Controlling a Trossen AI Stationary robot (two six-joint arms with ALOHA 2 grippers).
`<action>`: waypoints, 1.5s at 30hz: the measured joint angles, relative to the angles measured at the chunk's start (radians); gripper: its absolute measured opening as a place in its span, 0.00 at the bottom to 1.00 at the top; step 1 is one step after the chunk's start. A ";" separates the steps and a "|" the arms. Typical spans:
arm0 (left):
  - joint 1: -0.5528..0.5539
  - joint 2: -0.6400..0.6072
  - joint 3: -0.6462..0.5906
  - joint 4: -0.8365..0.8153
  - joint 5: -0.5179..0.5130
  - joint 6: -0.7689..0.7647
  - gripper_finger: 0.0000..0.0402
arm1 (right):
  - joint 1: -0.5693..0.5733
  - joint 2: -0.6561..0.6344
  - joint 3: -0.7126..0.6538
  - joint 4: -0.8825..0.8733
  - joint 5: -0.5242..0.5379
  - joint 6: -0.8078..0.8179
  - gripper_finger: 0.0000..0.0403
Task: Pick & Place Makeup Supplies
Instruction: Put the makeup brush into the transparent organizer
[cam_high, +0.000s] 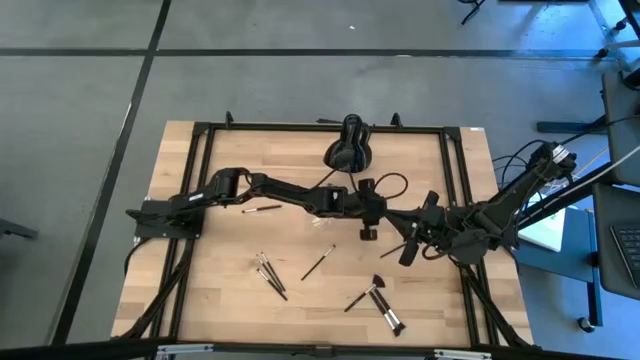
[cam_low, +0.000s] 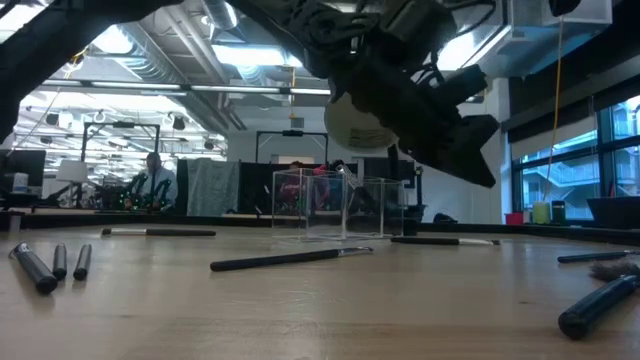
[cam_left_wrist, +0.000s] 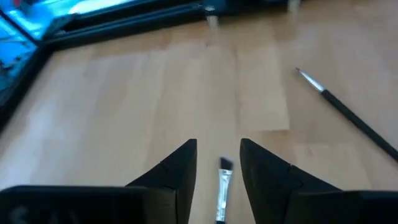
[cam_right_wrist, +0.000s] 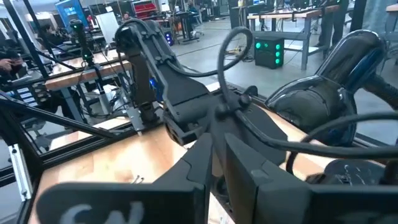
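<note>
From overhead I see the wooden table (cam_high: 230, 300) with both arms stretched toward its middle. The left arm reaches across from the left side, and its left gripper (cam_high: 367, 212) sits near the centre; the right gripper (cam_high: 418, 238) hangs just beside it, coming in from the right edge. At the far edge sits the large black rounded object (cam_high: 349, 146).

The clear organiser tray (cam_low: 338, 205) shows plainly only in the low view, standing beyond the loose makeup brushes (cam_high: 270, 273), which lie scattered over the near half of the table, with one more brush (cam_high: 262, 209) under the left arm.

My left wrist camera shows that arm's claw: the fingers (cam_left_wrist: 176, 176) stand somewhat apart with a silver-ferruled brush (cam_left_wrist: 222, 186) between them, though I cannot tell whether they touch it.

From the right wrist camera, the fingers (cam_right_wrist: 242, 171) look nearly closed and most likely hold something I cannot make out; the left arm fills the space beyond them.
</note>
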 joint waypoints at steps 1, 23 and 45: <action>0.002 0.002 0.000 -0.013 0.016 0.005 0.30 | 0.001 0.000 0.000 0.000 0.000 0.005 0.10; 0.033 0.050 -0.001 -0.203 0.064 0.048 0.31 | 0.044 0.010 -0.001 -0.001 0.002 0.051 0.10; 0.033 0.047 0.002 -0.256 0.158 0.040 0.06 | 0.050 0.010 -0.001 -0.006 0.002 0.048 0.10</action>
